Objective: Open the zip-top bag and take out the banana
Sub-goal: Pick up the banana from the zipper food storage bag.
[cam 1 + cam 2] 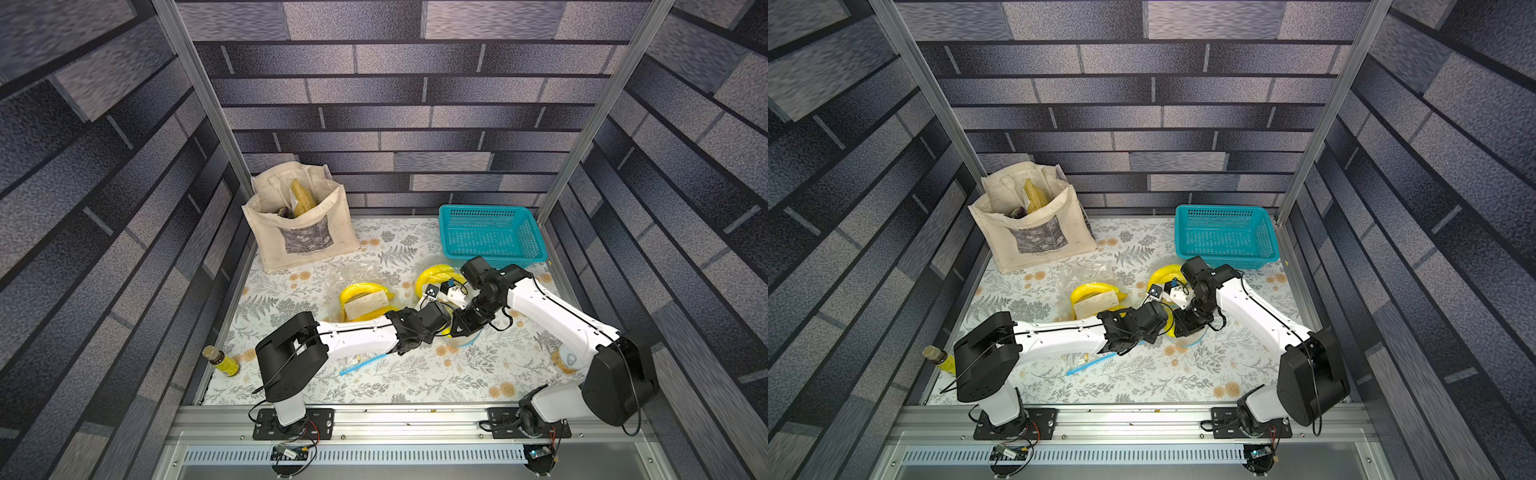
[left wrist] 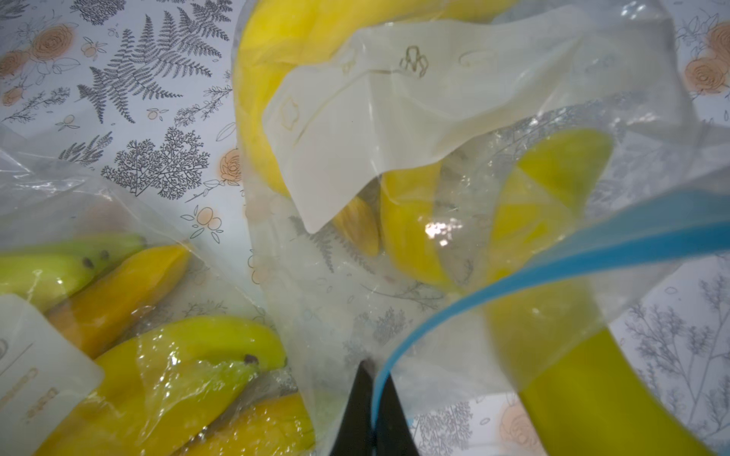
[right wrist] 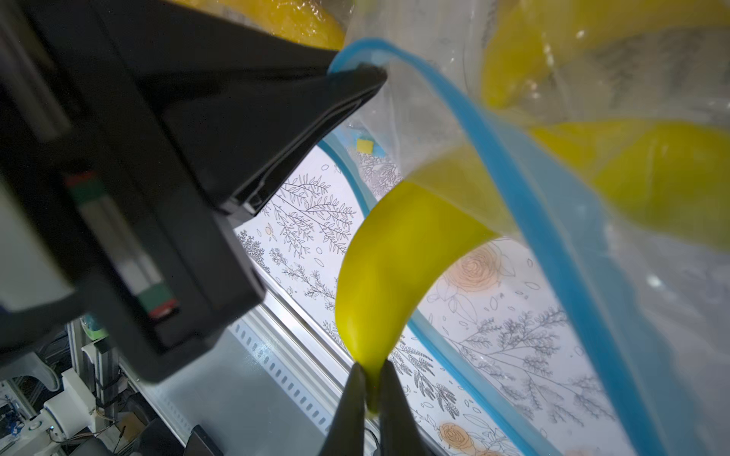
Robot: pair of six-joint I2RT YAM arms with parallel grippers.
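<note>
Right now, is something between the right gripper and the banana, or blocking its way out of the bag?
Nothing visible. The right gripper is shut directly on the bare tip of the banana. The left gripper holds the zip-top bag by its blue zip edge, and the mouth stands open around the banana.

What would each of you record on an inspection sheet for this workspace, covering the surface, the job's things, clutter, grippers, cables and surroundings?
Surface: flowered cloth covers the table.
Job's things: zip-top bag open; banana partly out of its mouth.
Clutter: second bag of bananas, tote bag, basket, bottle.
Grippers: left gripper, jaws shut on the blue zip edge; right gripper, jaws shut on the banana's tip.
Cables: black cable hangs loose off the left arm.
Surroundings: brick-patterned walls, metal frame.
</note>
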